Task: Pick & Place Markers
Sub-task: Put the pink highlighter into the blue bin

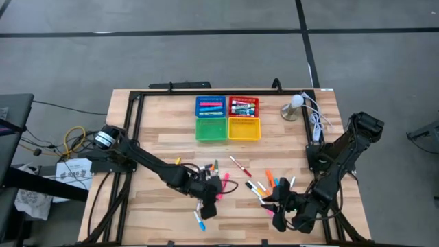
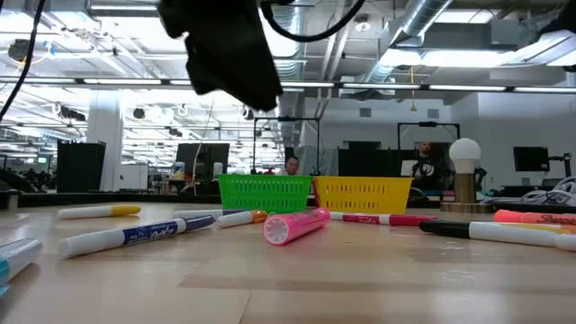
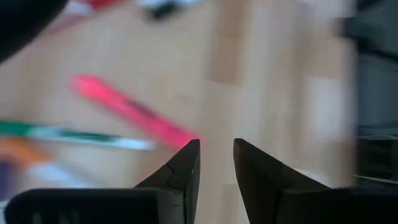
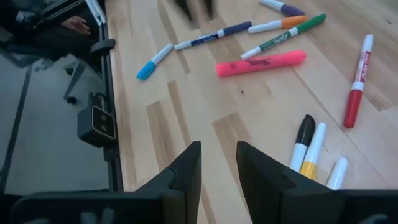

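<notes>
Many coloured markers lie flat and scattered on the wooden table (image 1: 164, 144), between my two arms. My left gripper (image 1: 209, 200) hovers over a pink marker (image 3: 130, 111) and a green marker (image 3: 74, 133). Its fingers (image 3: 216, 149) stand a narrow gap apart and hold nothing. My right gripper (image 1: 276, 209) is near the table's front edge, narrowly open (image 4: 219, 152) and empty. It stands beside a black and a yellow marker (image 4: 306, 146). A pink highlighter (image 4: 261, 63) and a red marker (image 4: 357, 84) lie farther off. Markers also fill the blue tray (image 1: 210, 106) and the red tray (image 1: 243, 106).
A green tray (image 1: 211, 129) and a yellow tray (image 1: 244, 128) stand in front of the blue and red ones at the far middle. A small lamp (image 1: 295, 104) with white cables stands at the far right. Black frame rails run along the table's sides. People show in the room behind the table.
</notes>
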